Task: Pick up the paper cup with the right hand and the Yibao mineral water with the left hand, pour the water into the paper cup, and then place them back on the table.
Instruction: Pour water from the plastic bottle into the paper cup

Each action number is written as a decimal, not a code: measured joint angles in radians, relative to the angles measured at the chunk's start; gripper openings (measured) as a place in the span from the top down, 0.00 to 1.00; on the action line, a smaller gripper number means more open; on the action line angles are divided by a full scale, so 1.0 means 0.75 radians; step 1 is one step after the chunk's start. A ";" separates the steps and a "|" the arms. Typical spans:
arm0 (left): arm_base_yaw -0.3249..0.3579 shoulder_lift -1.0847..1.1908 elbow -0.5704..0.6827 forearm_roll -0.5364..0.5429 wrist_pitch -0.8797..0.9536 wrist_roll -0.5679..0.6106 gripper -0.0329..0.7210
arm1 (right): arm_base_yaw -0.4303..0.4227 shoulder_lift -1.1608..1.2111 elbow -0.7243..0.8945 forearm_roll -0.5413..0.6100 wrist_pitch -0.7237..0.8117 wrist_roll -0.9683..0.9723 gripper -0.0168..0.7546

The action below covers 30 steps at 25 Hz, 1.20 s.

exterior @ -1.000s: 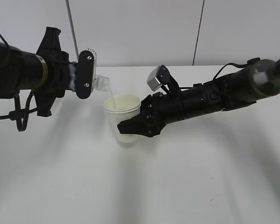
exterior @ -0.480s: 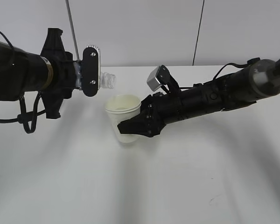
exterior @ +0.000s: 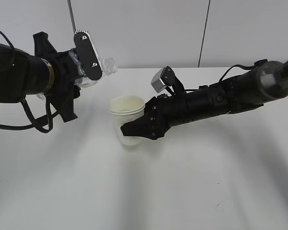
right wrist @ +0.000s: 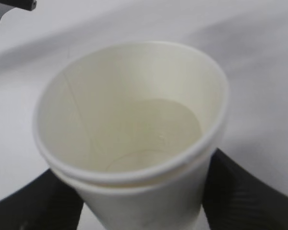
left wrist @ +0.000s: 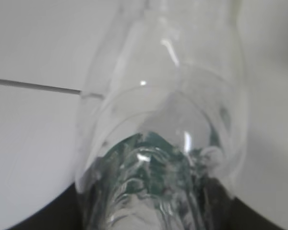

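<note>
The clear Yibao mineral water bottle hangs in the air at the upper left, its open neck pointing right and slightly up, away from the cup. My left gripper is shut on it. In the left wrist view the bottle fills the frame, with a little water pooled low in it. The white paper cup stands upright at the middle, held just above the table by my right gripper, shut on its lower wall. In the right wrist view the cup has water in its bottom and black fingers on both sides.
A thin grey rod rises behind the left arm and a dark vertical seam runs down the wall. A small dark scuff marks the table at the front right. Loose black cables hang under the left arm.
The bottle has swung back from its pouring tilt over the cup, neck rising slightly and to the right; the stream of water has stopped. The right arm and cup have stayed still.
</note>
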 joint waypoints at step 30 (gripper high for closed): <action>0.209 0.035 -0.001 0.026 -0.228 -1.009 0.54 | -0.006 0.002 0.000 0.184 0.112 0.005 0.29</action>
